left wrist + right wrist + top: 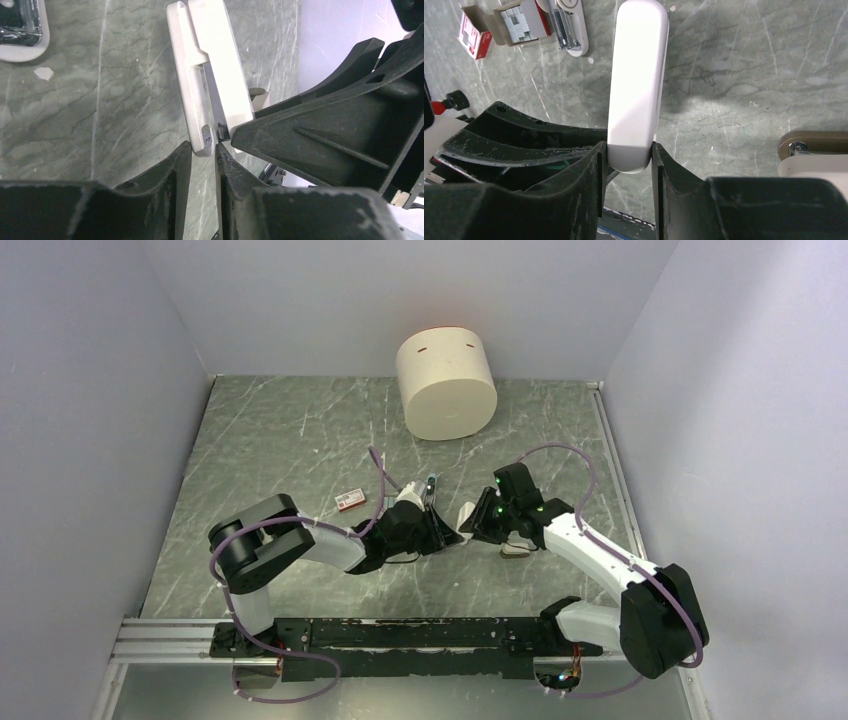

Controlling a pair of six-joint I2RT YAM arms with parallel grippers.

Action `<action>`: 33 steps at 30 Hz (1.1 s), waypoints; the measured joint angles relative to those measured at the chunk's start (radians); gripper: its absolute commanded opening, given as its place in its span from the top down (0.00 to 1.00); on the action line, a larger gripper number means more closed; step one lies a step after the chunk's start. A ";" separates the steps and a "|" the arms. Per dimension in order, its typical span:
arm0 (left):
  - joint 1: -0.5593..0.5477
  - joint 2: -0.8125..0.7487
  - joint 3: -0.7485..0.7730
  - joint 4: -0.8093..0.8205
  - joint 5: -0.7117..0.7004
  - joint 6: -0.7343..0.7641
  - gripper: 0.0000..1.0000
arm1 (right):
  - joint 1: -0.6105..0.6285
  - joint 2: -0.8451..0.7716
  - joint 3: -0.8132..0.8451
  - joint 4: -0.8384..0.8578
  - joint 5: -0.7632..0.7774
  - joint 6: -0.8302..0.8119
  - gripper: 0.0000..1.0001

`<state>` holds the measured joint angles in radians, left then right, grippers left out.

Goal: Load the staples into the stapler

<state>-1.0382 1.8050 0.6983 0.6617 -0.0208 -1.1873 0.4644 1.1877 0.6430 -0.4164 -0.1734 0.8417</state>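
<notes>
- Far left, your red-and-white cardboard staple box [349, 500] lies flat on the grey marbled table [280, 430], just beyond the left arm's wrist; the right wrist view shows its tray open, with the small light grey ridged staple block [519, 17] inside
- Your left gripper [203, 152] has its fingers nearly together at the tip of the stapler's thinner leaf; these views don't show whether they pinch it
- The slim white bar-shaped stapler [636, 75] sits between your two grippers, seemingly raised off the table, with its long axis running straight out from the right fingers and its two leaves parted over a dark rail
- Your right gripper [629, 152] is clamped on the stapler's rounded near end
- The staples lie left of both grippers, so I judge your left arm the nearer one to fetch them
</notes>
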 measured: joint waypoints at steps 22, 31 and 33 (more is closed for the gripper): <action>-0.002 0.000 0.000 0.000 -0.050 0.016 0.90 | -0.056 -0.003 0.000 -0.002 -0.116 -0.018 0.90; 0.000 0.031 0.019 -0.012 -0.060 0.018 0.91 | -0.122 -0.003 0.075 -0.083 -0.117 -0.054 0.89; 0.002 0.049 0.040 -0.021 -0.061 0.020 0.91 | -0.141 -0.003 0.095 -0.095 -0.096 -0.065 0.88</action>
<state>-1.0367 1.8542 0.7387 0.6411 -0.0818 -1.1675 0.3233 1.1843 0.7376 -0.5117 -0.2691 0.7765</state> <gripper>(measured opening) 0.145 0.362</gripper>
